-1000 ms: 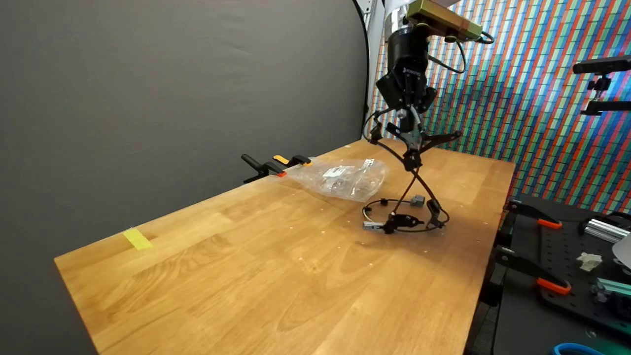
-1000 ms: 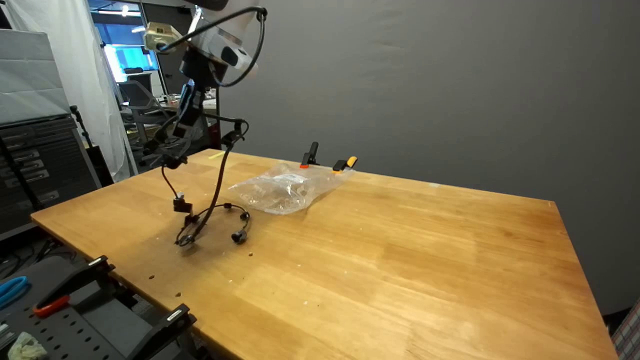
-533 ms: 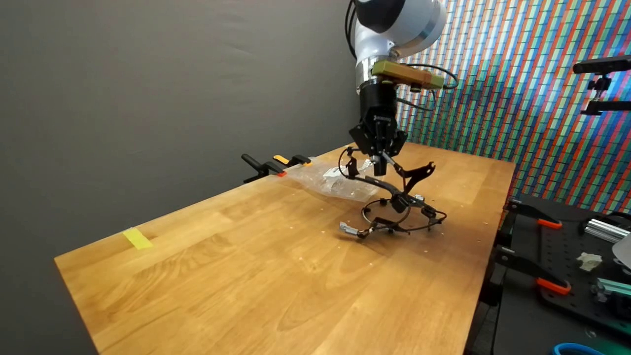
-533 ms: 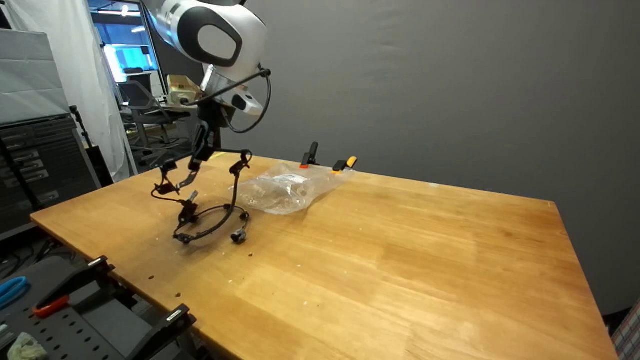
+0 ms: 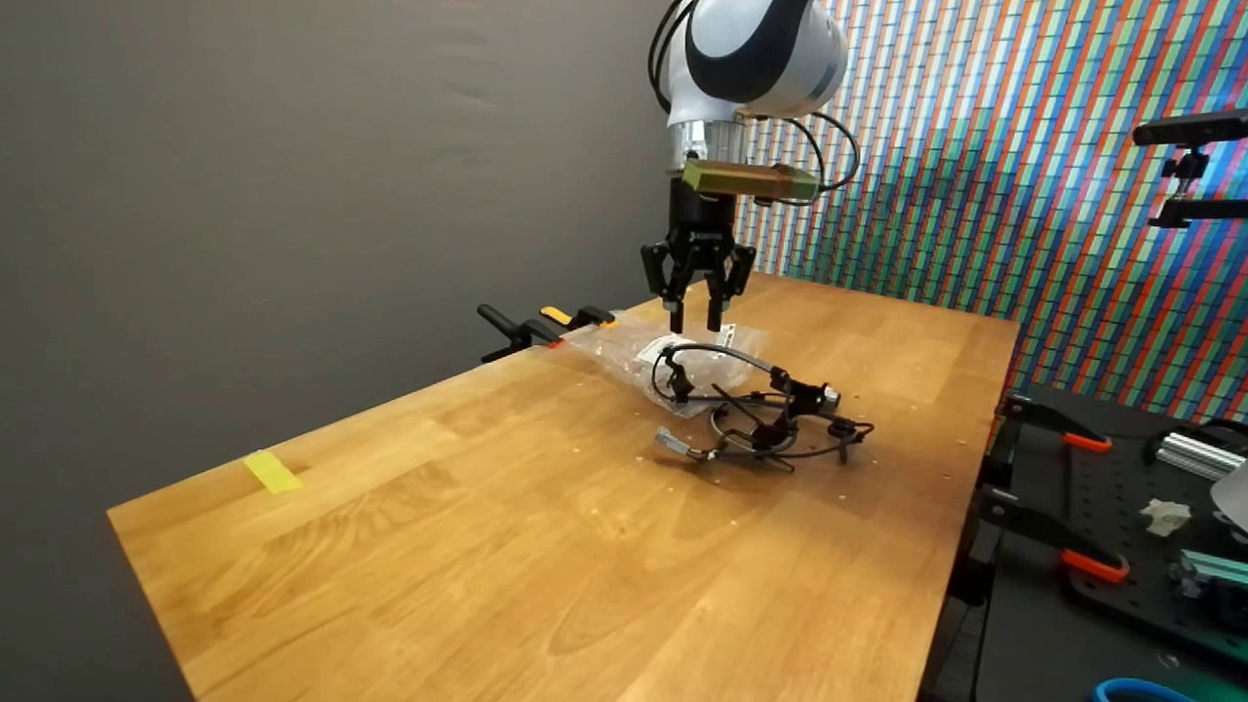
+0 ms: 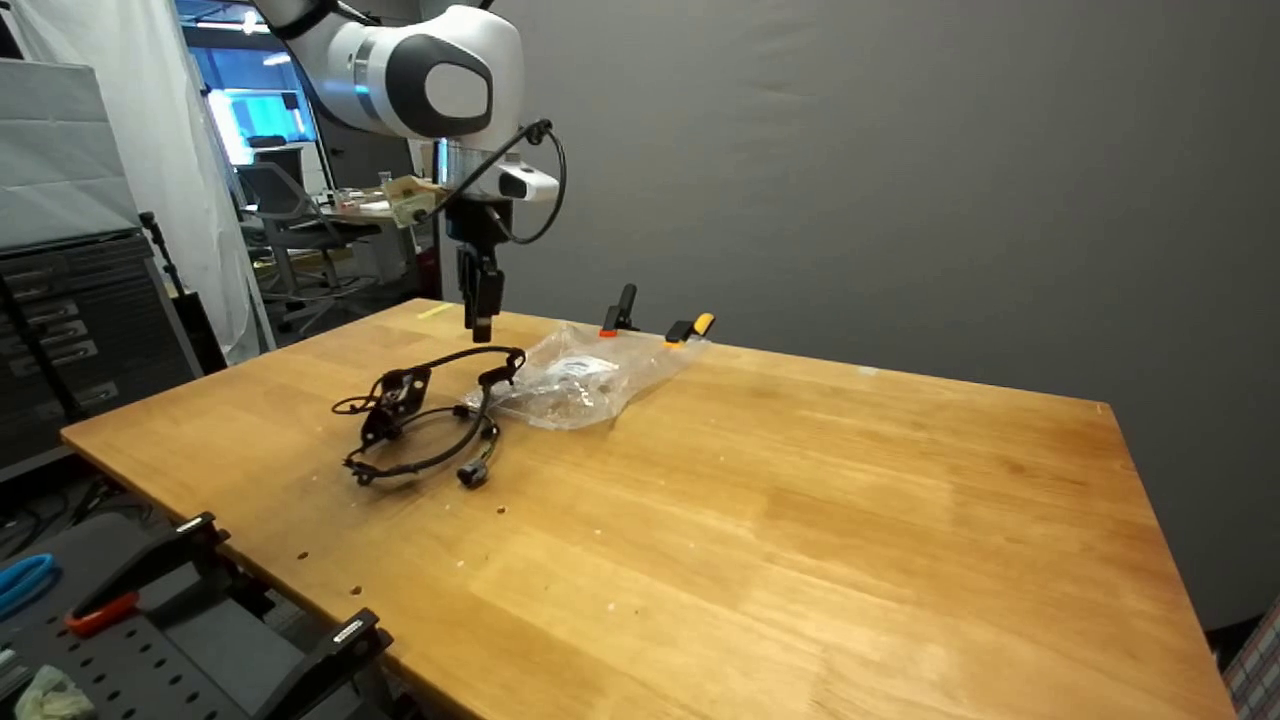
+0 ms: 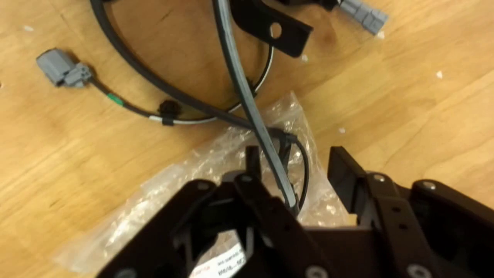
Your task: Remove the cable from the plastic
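Note:
The black cable (image 5: 801,398) lies in loose loops on the table, with grey connectors at its ends. It also shows in an exterior view (image 6: 400,392) and the wrist view (image 7: 247,102). One loop appears to overlap the near edge of the clear plastic bag (image 5: 624,359). The bag lies crumpled beside it, also visible in an exterior view (image 6: 580,385) and the wrist view (image 7: 154,200), with a white label. My gripper (image 5: 695,325) is open and empty, pointing down above the bag and the cable loop. In the wrist view, a grey cable strip shows between the fingers (image 7: 295,166), not gripped.
Two spring clamps (image 5: 531,332) (image 6: 690,328) sit at the table edge by the bag. Yellow tape (image 5: 273,472) marks the table (image 5: 546,546). A dark side bench (image 5: 1053,624) with clamps and a perforated plate stands beside the table. A grey wall (image 6: 900,180) stands behind.
My gripper held the cable raised, lowered it and let go; the fingers have opened. The cable has settled on the table. The gripper has moved towards the bag and turned more upright.

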Controlling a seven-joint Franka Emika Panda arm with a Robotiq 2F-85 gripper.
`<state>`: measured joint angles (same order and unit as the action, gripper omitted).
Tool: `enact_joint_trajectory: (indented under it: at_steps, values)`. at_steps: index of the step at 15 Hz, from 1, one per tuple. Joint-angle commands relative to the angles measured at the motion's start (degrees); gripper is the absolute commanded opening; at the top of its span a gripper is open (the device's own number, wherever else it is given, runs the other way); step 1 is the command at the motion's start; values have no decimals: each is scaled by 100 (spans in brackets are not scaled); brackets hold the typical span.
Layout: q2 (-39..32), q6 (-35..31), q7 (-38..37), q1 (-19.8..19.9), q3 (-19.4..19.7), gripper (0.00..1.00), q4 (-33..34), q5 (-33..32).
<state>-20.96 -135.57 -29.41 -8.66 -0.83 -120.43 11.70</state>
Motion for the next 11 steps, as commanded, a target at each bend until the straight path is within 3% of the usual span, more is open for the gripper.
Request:
enact_joint_trajectory:
  at_steps: [1, 3, 5, 6, 7, 11]
  values:
    - [690, -10, -1151, -416, 442, 82, -165, -1233]
    - [1032, 131, -1869, -497, 573, 97, -205, -2101]
    - [1312, 350, -2315, -406, 518, 100, -177, -2641]
    - [1427, 471, -2440, -336, 440, 100, -157, -2738]
    - [1033, 273, -2138, -198, 298, 100, -18, -2491]
    - [1056, 333, -2169, -164, 246, 100, -33, -2520]
